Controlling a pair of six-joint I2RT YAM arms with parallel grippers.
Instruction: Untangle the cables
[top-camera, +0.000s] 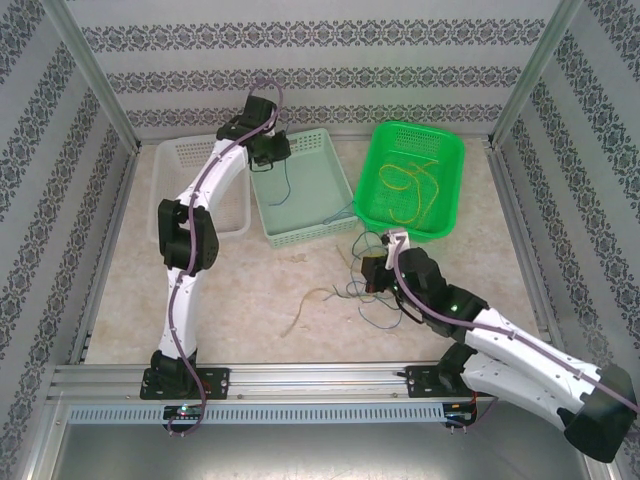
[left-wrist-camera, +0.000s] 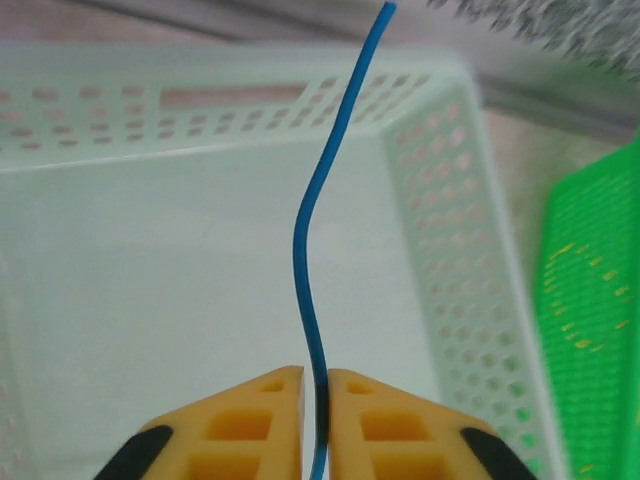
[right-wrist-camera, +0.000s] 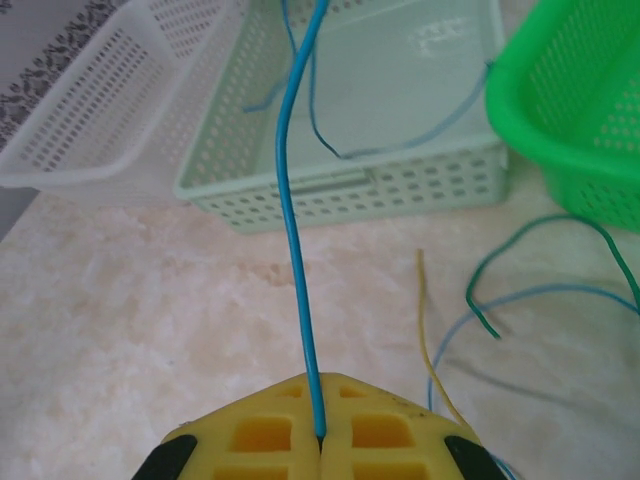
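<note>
Left wrist view: left fingers (left-wrist-camera: 288, 405) are slightly open around a blue cable (left-wrist-camera: 298, 250) that rises over the pale green basket (left-wrist-camera: 440, 230). Right wrist: right fingers (right-wrist-camera: 345, 440) pressed together on a blue cable (right-wrist-camera: 290, 200), possibly the same strand. Other cables (right-wrist-camera: 423, 320) lie loose on the surface (right-wrist-camera: 150, 320) just beside.

"How many baskets?"

"Three: one white basket (top-camera: 185, 150), one pale green basket (top-camera: 300, 232) and one bright green basket (top-camera: 420, 128)."

"And grippers?"

"Two. The left gripper (left-wrist-camera: 315, 372) is slightly open around one blue wire (left-wrist-camera: 300, 250), and the right gripper (right-wrist-camera: 320, 378) pinches one blue wire (right-wrist-camera: 290, 200)."

"And the cables (top-camera: 365, 292) altogether?"

"They're too tangled for an exact count. There are three colours: yellow, blue and dark green. One dark green wire (right-wrist-camera: 470, 290) is plain to see, and one yellow strand (top-camera: 303, 308) lies apart from the tangle."
</note>
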